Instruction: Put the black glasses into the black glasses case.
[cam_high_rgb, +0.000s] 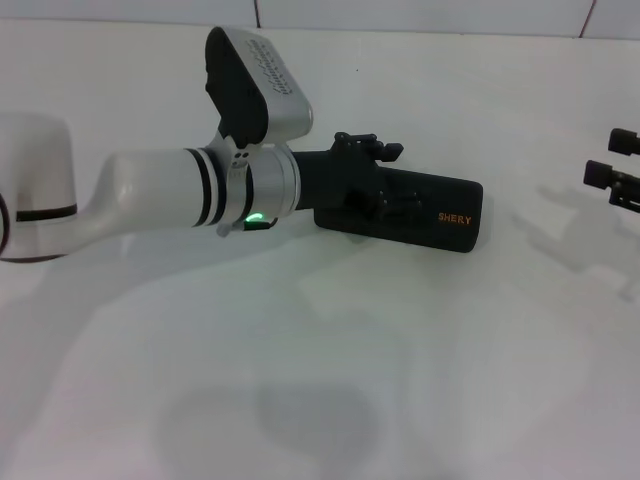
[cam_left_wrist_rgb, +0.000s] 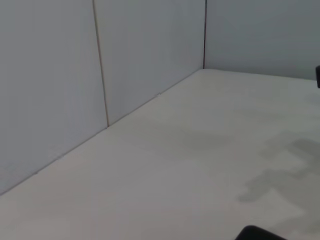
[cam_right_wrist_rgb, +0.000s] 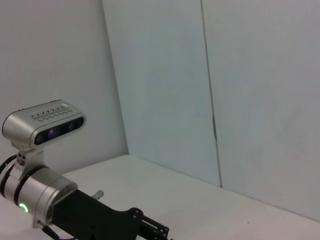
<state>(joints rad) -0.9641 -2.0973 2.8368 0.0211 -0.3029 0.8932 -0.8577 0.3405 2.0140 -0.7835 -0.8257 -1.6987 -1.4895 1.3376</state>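
Note:
The black glasses case lies on the white table at centre right, lid down, with the orange "SHERY" lettering facing up. The black glasses are hidden or out of view. My left gripper reaches in from the left and sits over the case's left half, dark against dark. The left arm and its wrist camera also show in the right wrist view. My right gripper is at the right edge, apart from the case, fingers spread and empty. A black edge shows low in the left wrist view.
White wall panels close off the back of the table. The left arm's white links stretch across the left side. Bare table lies in front of the case and between the case and my right gripper.

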